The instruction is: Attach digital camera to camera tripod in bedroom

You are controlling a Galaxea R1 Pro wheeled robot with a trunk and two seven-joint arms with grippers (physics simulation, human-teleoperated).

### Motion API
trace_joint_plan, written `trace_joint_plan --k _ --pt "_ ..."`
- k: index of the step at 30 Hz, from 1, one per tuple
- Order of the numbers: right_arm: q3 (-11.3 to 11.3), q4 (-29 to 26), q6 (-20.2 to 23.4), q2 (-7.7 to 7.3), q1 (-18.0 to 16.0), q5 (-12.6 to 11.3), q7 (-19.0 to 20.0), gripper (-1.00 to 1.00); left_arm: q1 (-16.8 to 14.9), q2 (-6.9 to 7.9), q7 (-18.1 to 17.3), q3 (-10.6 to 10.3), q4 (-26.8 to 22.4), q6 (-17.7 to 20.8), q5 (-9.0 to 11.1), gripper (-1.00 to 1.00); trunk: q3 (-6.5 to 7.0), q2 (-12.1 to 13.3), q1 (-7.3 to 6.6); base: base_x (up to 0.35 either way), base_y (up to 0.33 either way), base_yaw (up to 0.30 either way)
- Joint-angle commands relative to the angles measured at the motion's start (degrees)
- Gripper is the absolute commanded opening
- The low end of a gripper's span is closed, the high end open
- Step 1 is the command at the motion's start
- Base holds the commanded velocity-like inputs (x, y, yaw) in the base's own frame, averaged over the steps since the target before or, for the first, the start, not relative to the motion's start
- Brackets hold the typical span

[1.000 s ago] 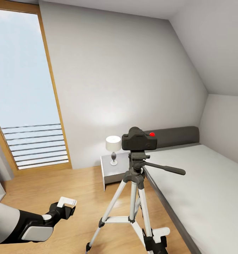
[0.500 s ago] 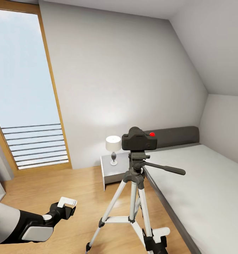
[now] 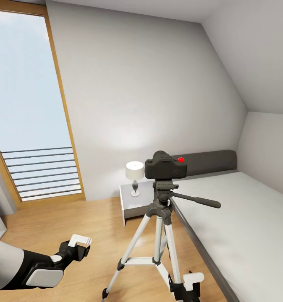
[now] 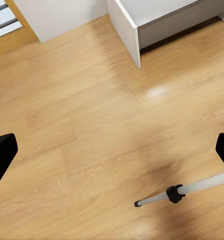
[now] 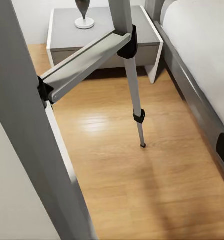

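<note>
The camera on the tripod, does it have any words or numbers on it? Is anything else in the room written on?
No writing can be read anywhere in these pictures.
The digital camera is plain black with a red button, no brand or numbers showing.
The camera tripod has bare silver legs and black joints, no label.
The lamp, nightstand and bed carry no words either.

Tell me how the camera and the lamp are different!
The digital camera is black and boxy with a red button; the lamp is white with a round shade. The camera sits on top of the camera tripod; the lamp stands on the nightstand behind it. The camera looks bigger in the head view. Both are upright beside the bed.
</note>
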Motion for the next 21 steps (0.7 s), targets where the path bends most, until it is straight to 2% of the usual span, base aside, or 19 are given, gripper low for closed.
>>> trace_joint_plan --k 1,6,21 --pt "-0.1 0.1 -0.1 0.01 0.0 0.5 -0.4 1.0 -0.1 -0.01 0.0 -0.2 -0.2 -0.4 0.4 1.0 -0.03 0.0 0.02 0.0 0.0 0.0" --pt "-0.1 0.1 -0.1 0.01 0.0 0.5 -0.4 1.0 -0.1 -0.01 0.0 -0.2 -0.7 -0.4 0.4 1.0 -0.03 0.0 0.02 -0.112 0.0 0.0" --pt "-0.1 0.1 -0.2 0.01 0.0 0.5 -0.4 1.0 -0.1 -0.01 0.0 -0.2 -0.9 -0.4 0.4 1.0 -0.03 0.0 0.02 -0.335 0.0 0.0"
